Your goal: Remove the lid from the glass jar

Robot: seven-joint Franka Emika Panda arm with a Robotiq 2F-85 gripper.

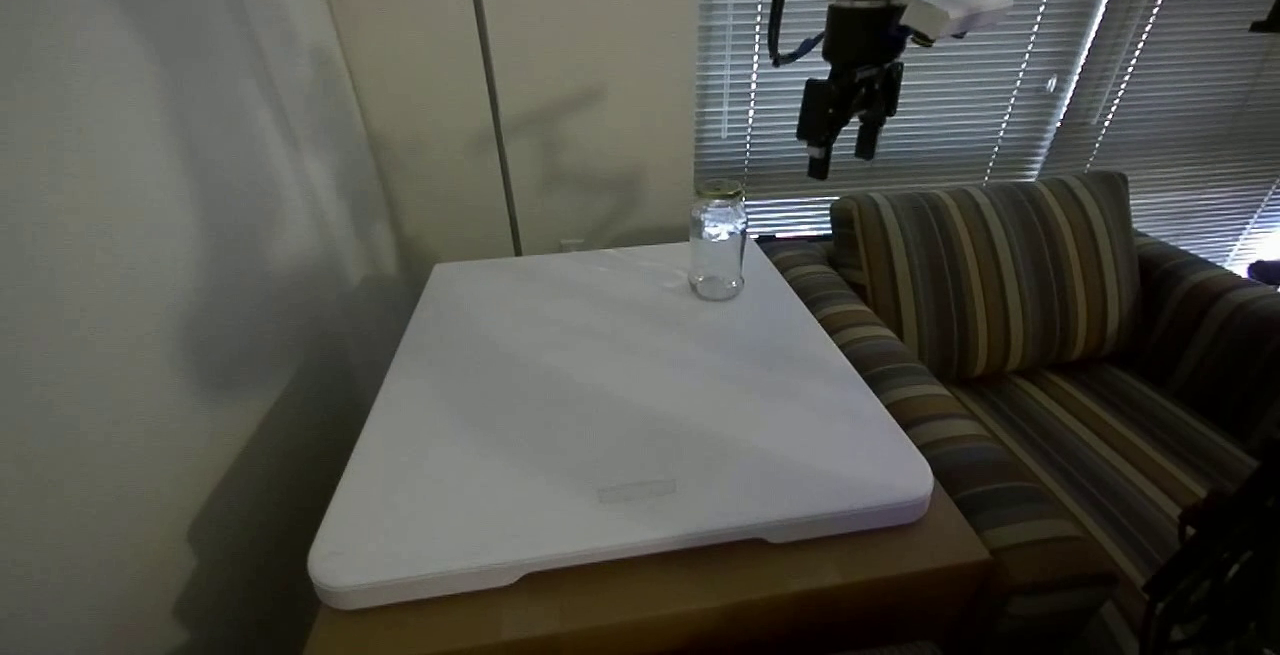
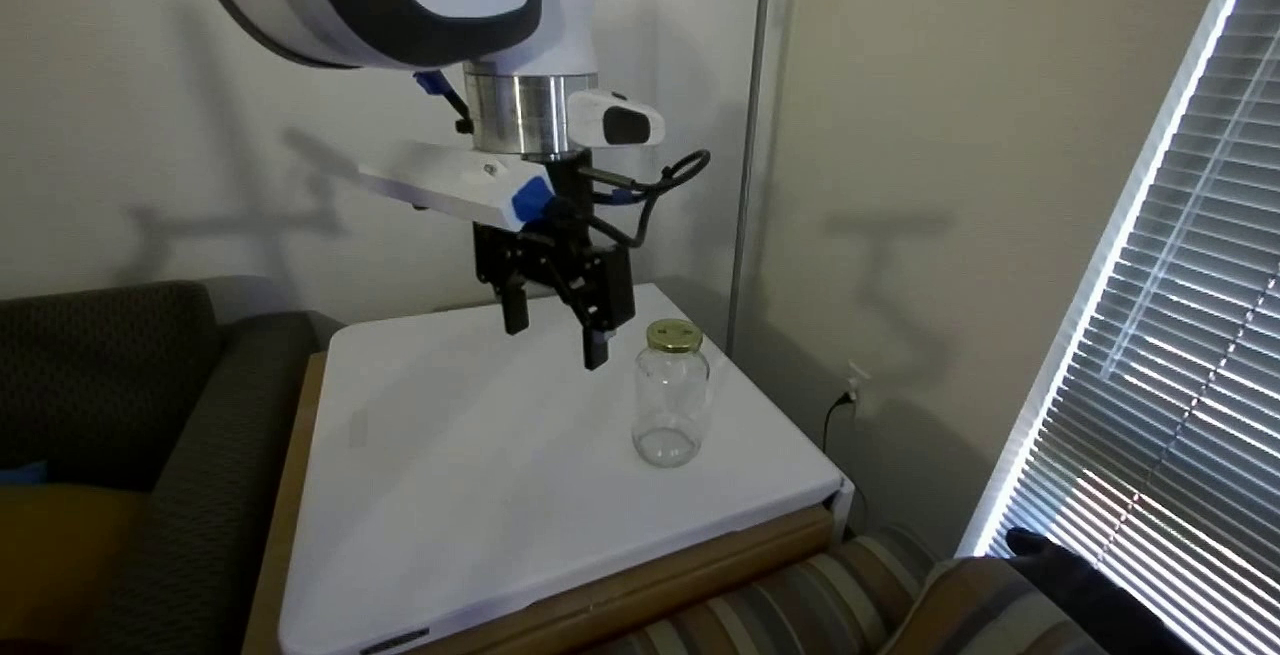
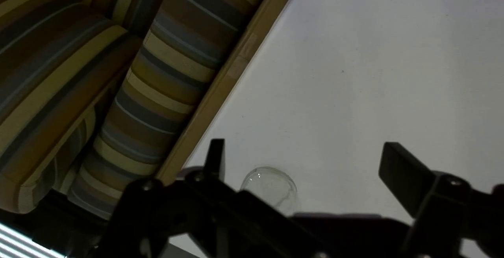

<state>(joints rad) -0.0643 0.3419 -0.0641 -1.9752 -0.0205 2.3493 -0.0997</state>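
In an exterior view, glass jar [image 1: 717, 255] stands upright nr far right corner of white bd [image 1: 600, 375], w/ striped armchair [image 1: 985, 275] to the right. In an exterior view, gold lid [image 2: 674, 336] sits on jar; gripper [image 2: 556, 343] hangs higher up, left of jar & apart from it, jaws wide. Wrist view: fingers [image 3: 405, 175] well apart, jar partly hid behind gripper, armchair left of bd.

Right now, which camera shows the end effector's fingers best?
The wrist view: there the fingers loom close, plainly apart, with part of the glass jar visible through the gap. Both exterior views show them smaller, farther off, also apart.
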